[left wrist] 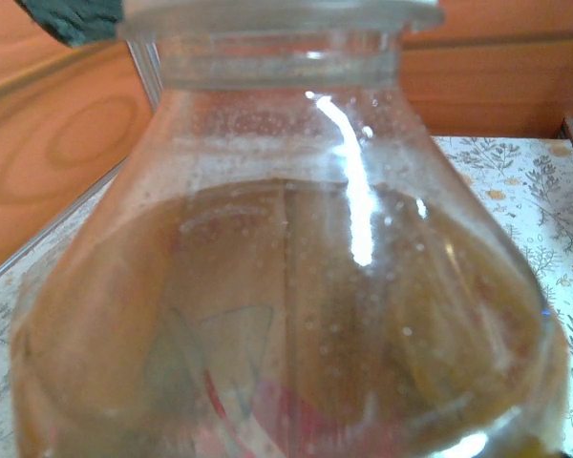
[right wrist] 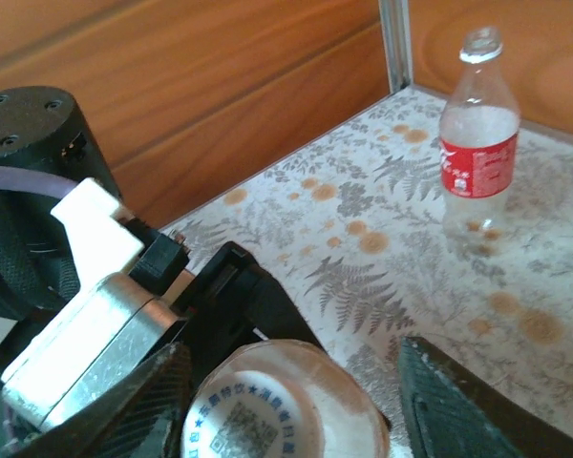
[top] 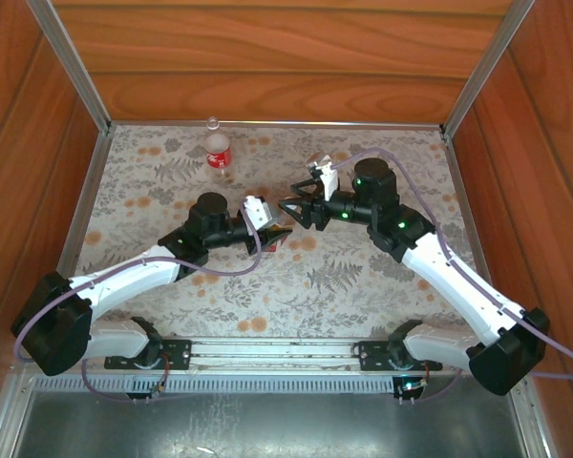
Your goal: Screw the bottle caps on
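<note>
The amber-brown bottle [left wrist: 286, 315] looms close in the left wrist view, with my left gripper [top: 270, 232] shut on its body near the table's middle [top: 279, 239]. A whitish bottle cap [right wrist: 282, 405] with blue print sits at the bottle's top, between my right fingers [right wrist: 463, 405]. My right gripper [right wrist: 291, 382] stands open around the cap, with a gap on the right side; from above it [top: 293, 208] meets the left gripper head-on. The red-and-white labelled bottle [top: 218, 151] stands upright at the back, its clear neck uncapped [right wrist: 479, 134].
Wooden walls [top: 267, 57] with metal corner posts [top: 76, 67] close in the floral-patterned table [top: 363, 277] on three sides. The left arm's wrist and white camera block [right wrist: 95, 229] sit right beside my right fingers.
</note>
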